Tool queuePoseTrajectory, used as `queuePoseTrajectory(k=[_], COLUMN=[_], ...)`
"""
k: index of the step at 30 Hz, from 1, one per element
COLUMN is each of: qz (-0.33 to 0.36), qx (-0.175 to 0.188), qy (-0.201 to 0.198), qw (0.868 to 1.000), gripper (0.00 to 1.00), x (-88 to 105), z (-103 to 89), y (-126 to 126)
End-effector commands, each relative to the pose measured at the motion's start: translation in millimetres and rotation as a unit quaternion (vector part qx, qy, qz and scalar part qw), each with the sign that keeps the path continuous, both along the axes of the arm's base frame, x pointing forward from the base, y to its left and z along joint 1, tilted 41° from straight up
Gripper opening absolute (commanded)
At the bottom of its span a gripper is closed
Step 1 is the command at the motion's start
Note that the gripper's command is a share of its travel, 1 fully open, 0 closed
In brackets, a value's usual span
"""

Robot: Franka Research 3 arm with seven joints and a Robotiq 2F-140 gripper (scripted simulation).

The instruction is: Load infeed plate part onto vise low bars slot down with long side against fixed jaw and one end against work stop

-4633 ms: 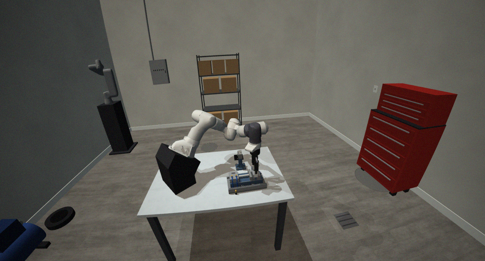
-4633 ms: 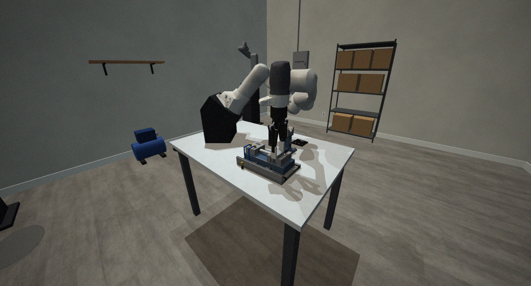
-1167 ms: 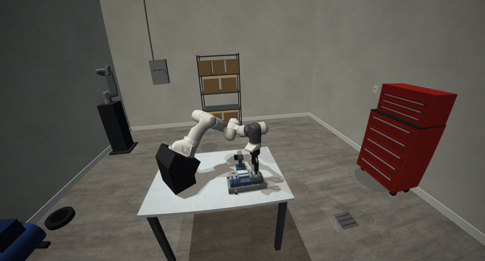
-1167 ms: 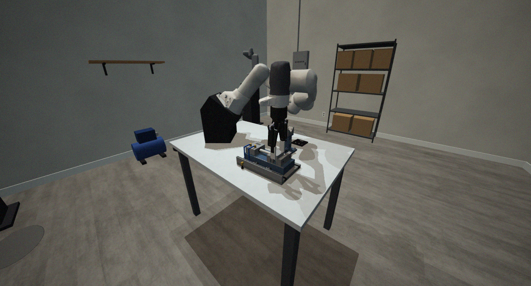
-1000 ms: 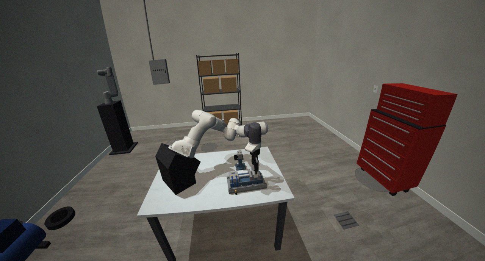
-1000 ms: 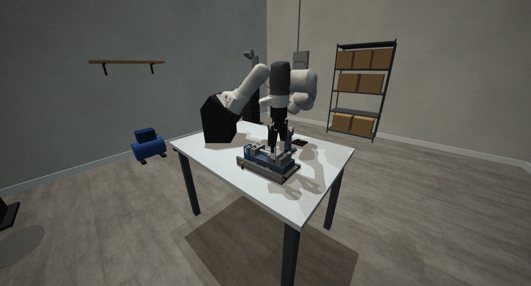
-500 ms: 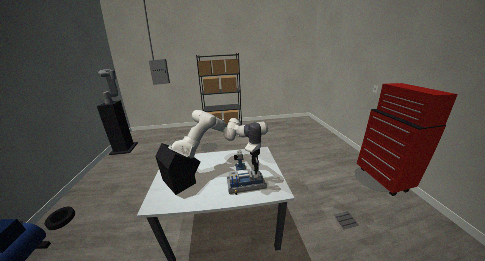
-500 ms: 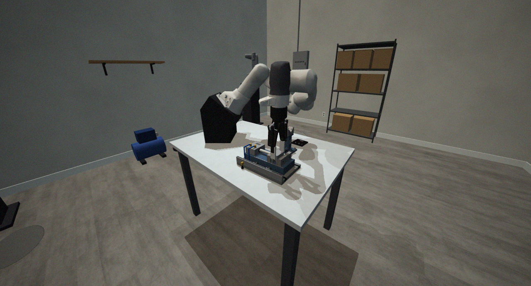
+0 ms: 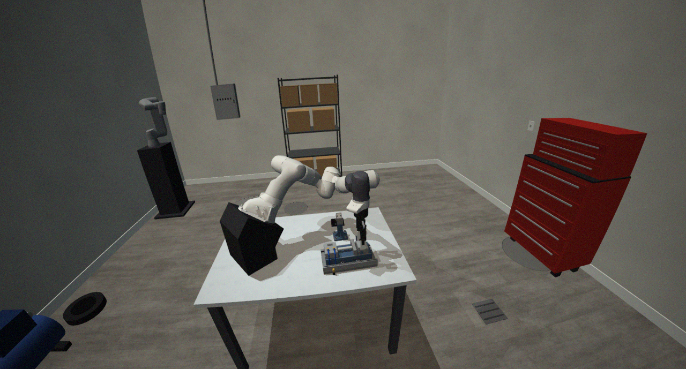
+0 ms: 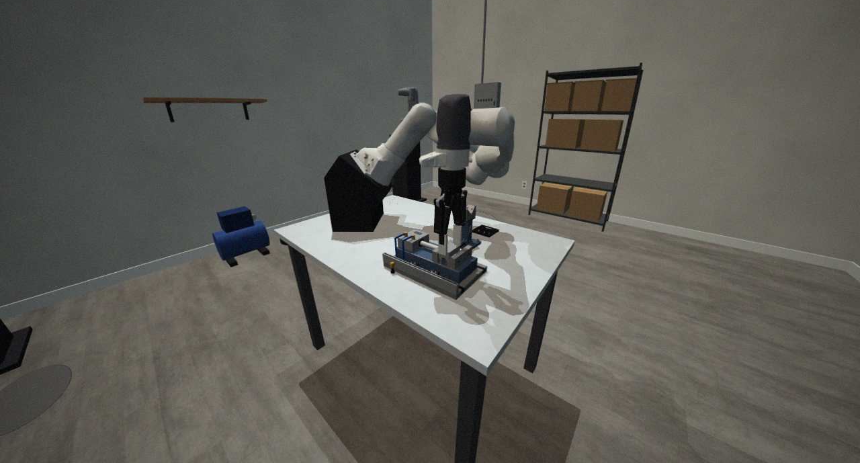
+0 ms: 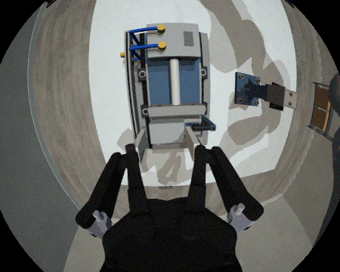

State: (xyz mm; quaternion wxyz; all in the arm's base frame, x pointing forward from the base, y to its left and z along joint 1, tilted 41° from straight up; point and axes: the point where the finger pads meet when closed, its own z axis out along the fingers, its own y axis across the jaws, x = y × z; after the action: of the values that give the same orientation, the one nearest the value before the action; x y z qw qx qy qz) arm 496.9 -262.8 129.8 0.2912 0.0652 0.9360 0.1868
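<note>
- Grey part [image 11: 168, 131]: lies in the vise [image 9: 349, 257] [image 10: 434, 264] [image 11: 157, 81], just beside the moving jaw [image 11: 177, 110], with a broad plain face up.
- Black gripper [image 9: 363, 243] [image 10: 451, 238] [image 11: 165, 134]: points down over the vise, released, with a finger on either side of the part and grasping nothing.
- Pale pads [image 11: 193, 141]: stand apart, tilted a little in the wrist view, near opposite ends of the part.
- White rod [image 11: 175, 81]: runs from the cylinder [image 11: 174, 41] to the moving jaw.
- Blue bracket [image 11: 208, 124] with a dark rod end: sits beside the part's right end in the wrist view; cannot tell whether touching it.
- Slot, low bars and contact with the fixed jaw: too hidden to judge.
- Blue hoses [image 9: 332, 255] [image 10: 399, 244] [image 11: 145, 47]: rise beside the cylinder, with yellow fittings on top.
- Blue stand [image 9: 340, 234] [image 11: 247, 88]: stands upright on the white table [image 9: 297, 283] [image 10: 355, 267] [image 11: 111, 94], near the vise but apart from it, and carries a grey head [image 9: 338, 217] [image 11: 281, 95].
- White arm [image 9: 283, 177] [image 10: 408, 129]: reaches out from a black pedestal [image 9: 249, 245] [image 10: 355, 198] and bends down above the vise.
</note>
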Motion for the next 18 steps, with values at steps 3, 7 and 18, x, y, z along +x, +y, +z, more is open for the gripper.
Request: queuePoseTrajectory(k=[3, 7, 18], qz=[0.001, 0.001, 0.001], qx=[0.003, 0.003, 0.003], qy=[0.001, 0.001, 0.001], qw=[1.0, 1.0, 1.0], gripper=[0.47, 0.47, 0.47], x=[-9.3, -14.3, -30.7], z=[10.0, 16.7, 38.7], y=[-2.7, -5.5, -14.7])
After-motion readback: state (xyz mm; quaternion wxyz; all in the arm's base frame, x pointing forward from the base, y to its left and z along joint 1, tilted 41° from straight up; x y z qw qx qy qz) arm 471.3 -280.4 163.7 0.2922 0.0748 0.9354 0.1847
